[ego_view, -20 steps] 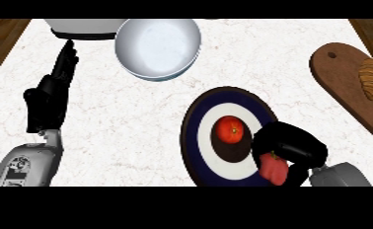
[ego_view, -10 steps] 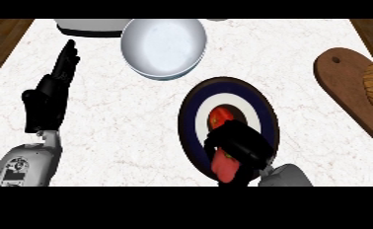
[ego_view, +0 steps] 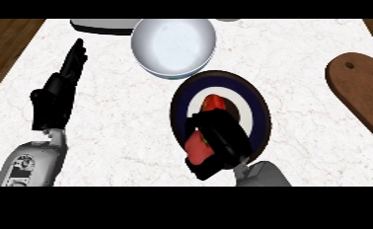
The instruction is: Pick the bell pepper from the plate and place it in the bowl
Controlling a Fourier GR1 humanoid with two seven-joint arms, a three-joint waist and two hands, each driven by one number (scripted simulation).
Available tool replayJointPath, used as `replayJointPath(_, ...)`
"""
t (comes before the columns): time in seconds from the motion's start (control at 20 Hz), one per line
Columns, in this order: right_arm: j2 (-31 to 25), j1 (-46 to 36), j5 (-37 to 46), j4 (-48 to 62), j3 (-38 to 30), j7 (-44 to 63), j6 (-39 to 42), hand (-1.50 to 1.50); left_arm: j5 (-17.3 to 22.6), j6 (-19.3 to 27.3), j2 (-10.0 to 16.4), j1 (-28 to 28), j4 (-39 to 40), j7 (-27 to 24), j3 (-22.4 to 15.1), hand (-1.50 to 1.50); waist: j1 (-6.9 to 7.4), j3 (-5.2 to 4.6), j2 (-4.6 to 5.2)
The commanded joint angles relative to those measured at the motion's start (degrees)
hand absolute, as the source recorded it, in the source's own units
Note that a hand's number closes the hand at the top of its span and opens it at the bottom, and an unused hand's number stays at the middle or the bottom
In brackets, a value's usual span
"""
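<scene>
Head view: the right hand [ego_view: 218, 141] is hanging over the plate [ego_view: 259, 107], hiding most of the red bell pepper [ego_view: 213, 102] sitting at the plate's centre. I cannot tell whether it is gripping. The left hand [ego_view: 56, 97] is resting open at the left. A poor hold risks the pepper rolling away short of the bowl [ego_view: 173, 45].

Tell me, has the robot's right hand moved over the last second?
Yes. The right hand has slid left, from beside the plate's right edge to over its near half, close behind the bell pepper.
</scene>
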Motion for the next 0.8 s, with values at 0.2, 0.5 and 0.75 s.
replayJointPath(0.2,0.64,-7.64,-0.18,-4.04,2.85,22.16,-15.51,1.50,-0.19,-0.15,-1.03,-0.18,0.96,-0.02,-1.16,0.00,1.03,-0.18,-0.45)
replayJointPath(0.5,0.65,-16.92,2.80,-2.09,3.99,39.87,-24.80,1.50,-0.22,-0.57,-0.55,-1.93,1.56,-0.14,-0.94,0.00,2.46,-0.24,0.18)
replayJointPath(0.75,0.66,-27.49,5.86,1.98,4.30,54.43,-32.16,1.50,-0.45,-0.66,-1.77,-2.27,2.29,-0.57,-2.24,0.00,2.98,-0.20,0.43)
